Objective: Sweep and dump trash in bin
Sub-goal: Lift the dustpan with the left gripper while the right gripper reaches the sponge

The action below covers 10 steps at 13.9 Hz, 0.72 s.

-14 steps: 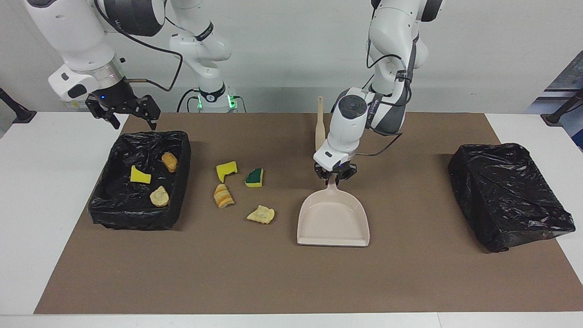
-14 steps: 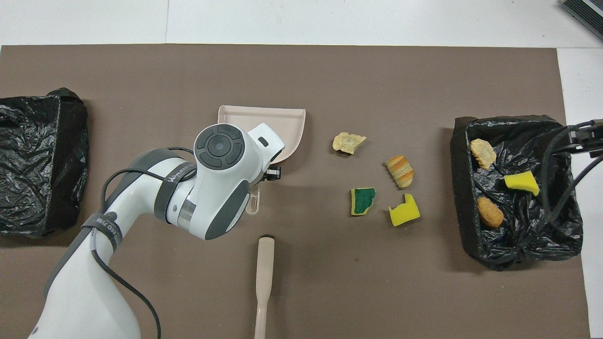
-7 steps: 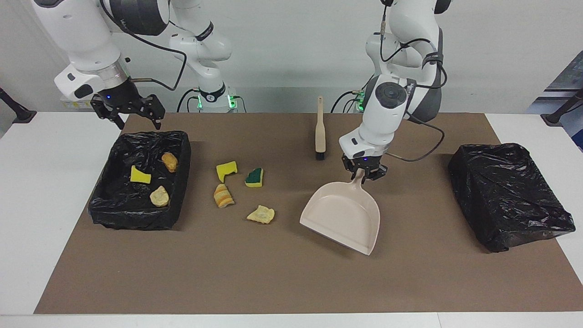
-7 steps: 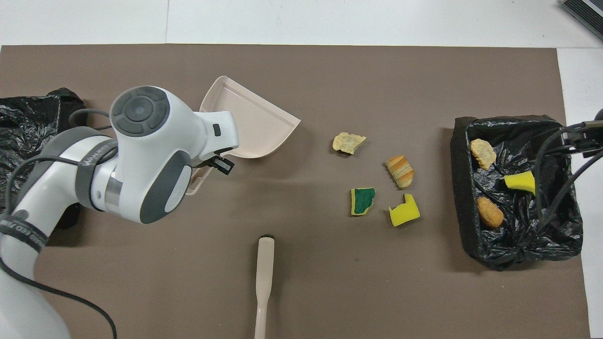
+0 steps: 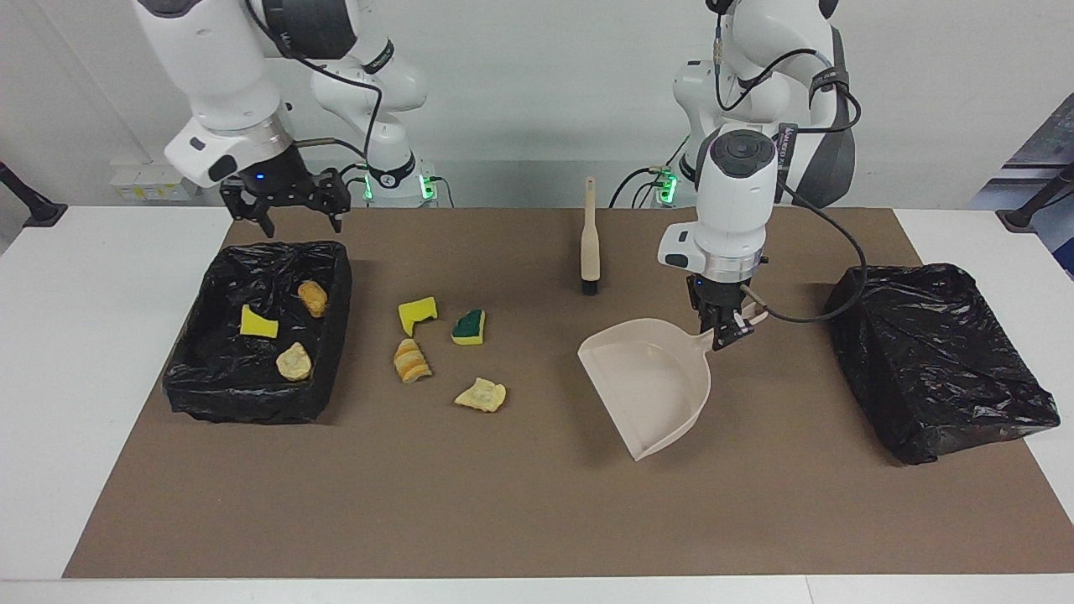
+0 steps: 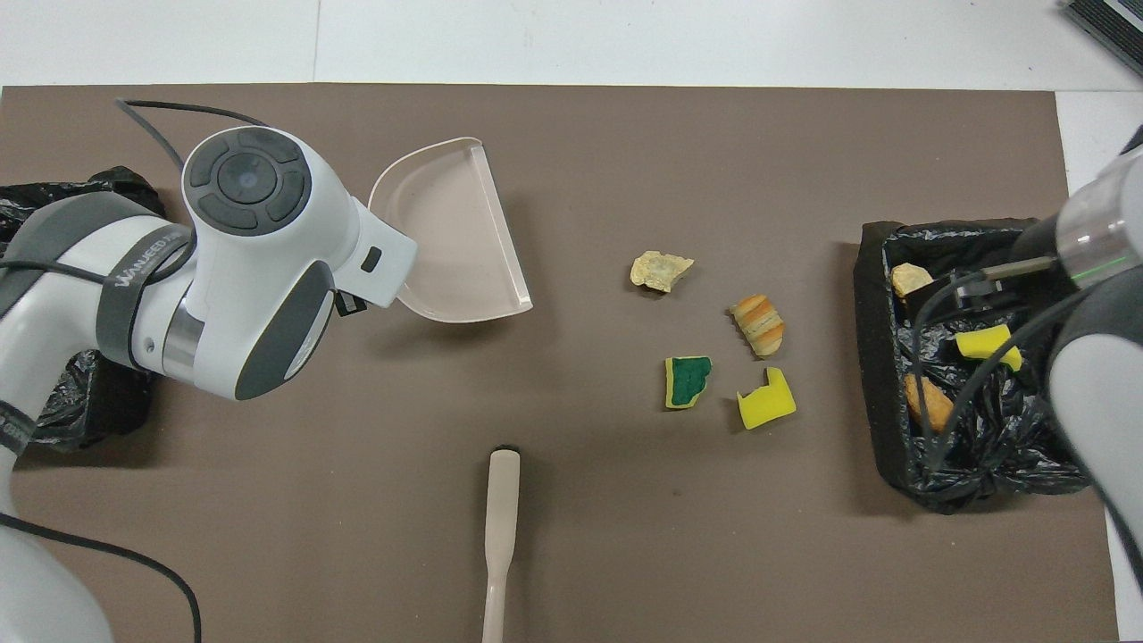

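My left gripper (image 5: pixel 723 329) is shut on the handle of the beige dustpan (image 5: pixel 650 382), which it holds low over the mat with its open mouth turned toward the trash; the pan also shows in the overhead view (image 6: pixel 446 241). Loose on the mat lie a yellow sponge chunk (image 5: pixel 417 315), a green-topped sponge (image 5: pixel 468 327), a striped bread piece (image 5: pixel 411 361) and a tan scrap (image 5: pixel 481 394). The black-lined bin (image 5: pixel 252 398) holds three scraps (image 5: pixel 258 323). My right gripper (image 5: pixel 295 211) is open and empty in the air over the bin's edge nearest the table's middle.
The beige brush (image 5: pixel 590 247) lies on the mat nearer to the robots than the dustpan, handle toward them. A second black-bagged box (image 5: pixel 931 361) sits at the left arm's end. The brown mat (image 5: pixel 503 503) covers the white table.
My left arm swung the dustpan toward its own end of the table and turned its mouth to face the scraps. My right gripper moved across above the bin toward the table's middle.
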Tool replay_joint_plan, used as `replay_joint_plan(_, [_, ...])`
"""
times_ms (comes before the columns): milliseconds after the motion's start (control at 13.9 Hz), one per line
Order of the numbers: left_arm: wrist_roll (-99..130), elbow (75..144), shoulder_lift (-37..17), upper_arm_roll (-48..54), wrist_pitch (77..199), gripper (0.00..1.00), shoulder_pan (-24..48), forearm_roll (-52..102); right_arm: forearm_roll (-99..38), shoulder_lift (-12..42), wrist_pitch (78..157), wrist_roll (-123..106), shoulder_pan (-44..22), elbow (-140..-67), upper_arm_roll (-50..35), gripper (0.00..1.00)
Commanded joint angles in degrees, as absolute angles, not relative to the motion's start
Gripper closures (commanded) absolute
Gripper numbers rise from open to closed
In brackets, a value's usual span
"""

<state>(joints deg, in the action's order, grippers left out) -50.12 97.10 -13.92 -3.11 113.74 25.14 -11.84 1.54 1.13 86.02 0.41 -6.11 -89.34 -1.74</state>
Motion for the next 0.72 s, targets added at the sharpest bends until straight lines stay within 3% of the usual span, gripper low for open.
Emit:
replay_joint_plan(0, [-57.2, 91.3, -18.6, -2.4, 110.5, 1.00, 24.8, -14.2, 0.4, -4.0, 89.7, 5.5, -9.9, -97.1, -1.7, 0.00])
replay_joint_plan(216, [-61.1, 79.7, -25.8, -1.9, 101.9, 1.00, 24.4, -14.3, -3.4, -4.2, 89.8, 7.7, -10.8, -98.8, -1.7, 0.00])
replay_joint_plan(433, [-62.3, 78.8, -26.8, -1.9, 101.8, 1.00, 24.5, -14.4, -9.0, -5.6, 91.2, 9.8, -13.8, -103.7, -1.9, 0.00])
replay_joint_plan(649, [-63.3, 78.9, -26.8, -2.0, 101.8, 1.00, 24.3, -14.5, -9.1, -7.8, 99.6, 15.7, -19.3, -110.4, -2.3, 0.00])
